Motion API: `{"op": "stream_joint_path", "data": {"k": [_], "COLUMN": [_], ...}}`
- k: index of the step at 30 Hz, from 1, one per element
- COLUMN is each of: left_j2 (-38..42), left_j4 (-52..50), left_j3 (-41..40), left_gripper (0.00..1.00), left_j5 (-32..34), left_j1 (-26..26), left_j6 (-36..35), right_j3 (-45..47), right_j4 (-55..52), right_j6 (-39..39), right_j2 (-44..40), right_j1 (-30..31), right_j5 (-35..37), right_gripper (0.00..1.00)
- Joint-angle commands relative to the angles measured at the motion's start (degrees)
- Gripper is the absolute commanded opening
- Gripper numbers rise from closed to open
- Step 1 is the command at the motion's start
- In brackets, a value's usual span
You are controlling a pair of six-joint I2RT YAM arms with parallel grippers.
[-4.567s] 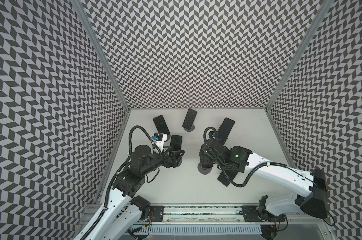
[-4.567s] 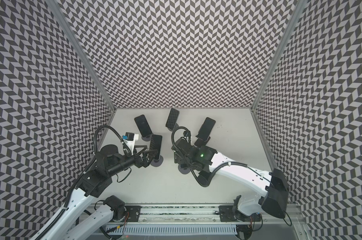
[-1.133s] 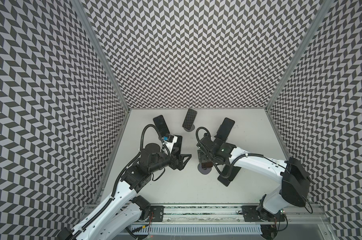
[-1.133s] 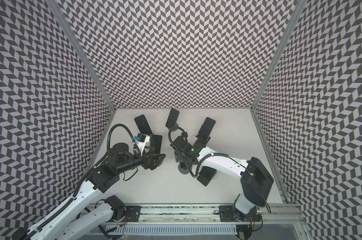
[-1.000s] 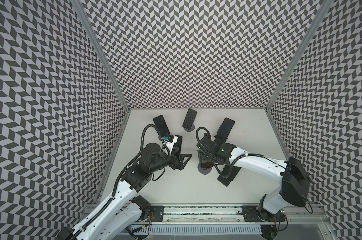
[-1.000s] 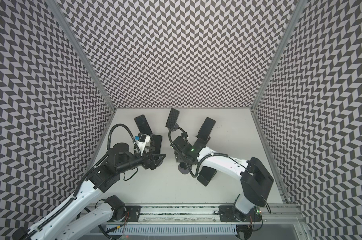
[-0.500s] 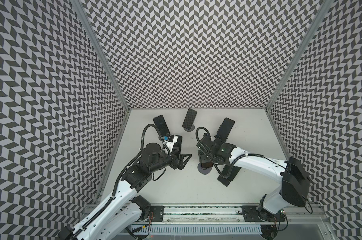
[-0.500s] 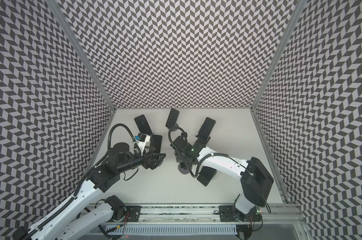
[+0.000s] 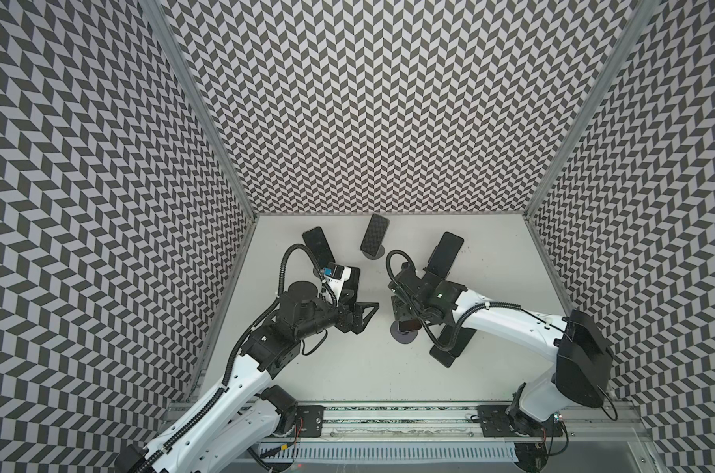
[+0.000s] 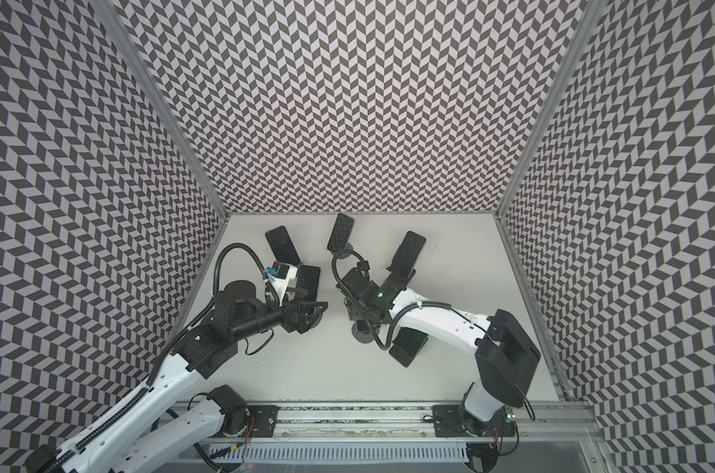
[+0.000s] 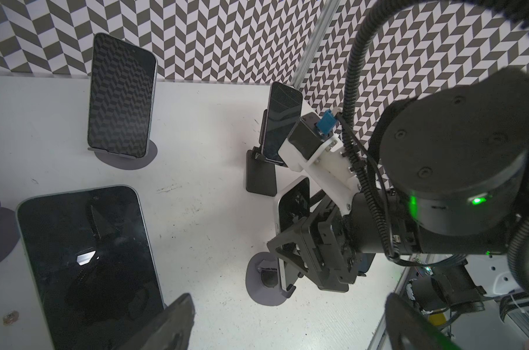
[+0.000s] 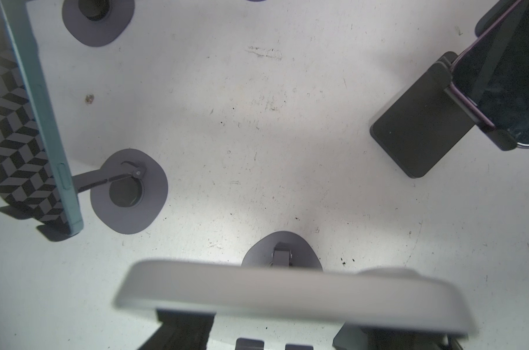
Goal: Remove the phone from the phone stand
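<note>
Chevron-patterned walls (image 9: 368,102) box in a white table (image 9: 347,368) carrying six phones (image 9: 374,234): all propped on stands (image 10: 392,282), one of them near right. At centre the right gripper (image 9: 405,317) clamps the phone (image 11: 293,218), seated on its round stand (image 11: 258,288), long axis upright, top leaning far, screen facing near. To its left, the left gripper (image 9: 366,316) gapes wide.

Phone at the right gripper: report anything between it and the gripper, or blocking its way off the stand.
Nothing visible stands between them: the right gripper is closed around the phone. Only the lip of the round stand cradles its lower edge, so it likely must go up. The neighbouring phone on the rectangular stand stands apart.
</note>
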State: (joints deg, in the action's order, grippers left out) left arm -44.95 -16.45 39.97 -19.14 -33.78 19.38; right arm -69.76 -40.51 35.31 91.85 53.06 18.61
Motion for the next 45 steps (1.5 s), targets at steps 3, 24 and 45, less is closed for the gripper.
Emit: {"op": "stream_joint_path", "data": {"k": [3,24,45], "left_j2": [0.1,-0.4,-3.7], "left_j4": [1.9,5.7,8.5], "left_j3": [1.0,0.4,4.0], "left_gripper": [0.98,0.98,0.98], "left_j5": [0.2,1.3,2.5], "left_j1": [-0.5,-0.5,-1.2], "left_j6": [0.1,-2.2,-5.8], "right_j3": [-2.2,-4.8,-11.1], "right_j4": [0.6,-2.7,-4.4], "right_j6": [-0.6,-1.2,-3.8], "right_j2": [-1.4,-6.2,-11.5], "right_j1": [-0.2,-0.3,-0.3], "right_j5": [1.4,2.2,6.0], "right_gripper": [0.71,0.7,0.68]}}
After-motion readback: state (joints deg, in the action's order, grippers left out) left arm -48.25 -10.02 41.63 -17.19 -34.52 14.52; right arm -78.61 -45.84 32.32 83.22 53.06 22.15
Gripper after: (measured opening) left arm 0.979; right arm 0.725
